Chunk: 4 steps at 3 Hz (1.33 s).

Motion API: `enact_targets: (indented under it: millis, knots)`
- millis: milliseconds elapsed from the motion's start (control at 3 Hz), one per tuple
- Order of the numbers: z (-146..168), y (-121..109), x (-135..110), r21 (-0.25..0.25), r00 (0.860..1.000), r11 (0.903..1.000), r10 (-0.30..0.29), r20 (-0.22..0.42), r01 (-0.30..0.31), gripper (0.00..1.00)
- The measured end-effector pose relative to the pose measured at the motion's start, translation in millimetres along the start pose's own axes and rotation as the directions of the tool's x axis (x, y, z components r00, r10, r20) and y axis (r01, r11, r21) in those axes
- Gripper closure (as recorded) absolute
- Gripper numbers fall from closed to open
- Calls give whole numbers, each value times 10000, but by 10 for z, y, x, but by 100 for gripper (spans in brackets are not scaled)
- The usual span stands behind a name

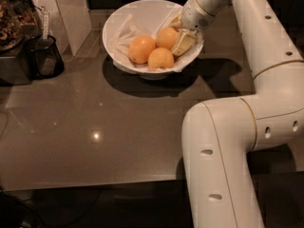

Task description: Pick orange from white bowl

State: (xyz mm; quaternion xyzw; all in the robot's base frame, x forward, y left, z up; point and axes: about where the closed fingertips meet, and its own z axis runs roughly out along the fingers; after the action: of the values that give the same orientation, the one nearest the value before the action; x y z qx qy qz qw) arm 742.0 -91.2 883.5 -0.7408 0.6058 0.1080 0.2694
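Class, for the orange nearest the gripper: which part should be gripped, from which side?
I'd grip the rear-right orange across its widest middle, coming down from the right, where the gripper is inside the white bowl. It is round and smooth; the left orange and front orange block those sides.

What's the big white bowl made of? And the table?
The white bowl looks like glazed ceramic, or maybe plastic: it is smooth and evenly white. The table seems to be polished stone or glass: dark, with a mirrored light spot. The gripper is inside the bowl, at the rearmost orange.
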Motion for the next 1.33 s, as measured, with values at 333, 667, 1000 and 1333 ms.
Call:
enact_targets:
  millis: [333,667,1000,1333]
  knots:
    - [1,0,0,0,10000,10000,-1,0,1,100]
    - [15,-8,-25,-18,10000,10000,-72,3,72,100]
    - [-117,123,-26,-244,9997,9996,-133,199,138,100]
    - [-291,284,-19,-385,9974,9993,48,716,-21,100]
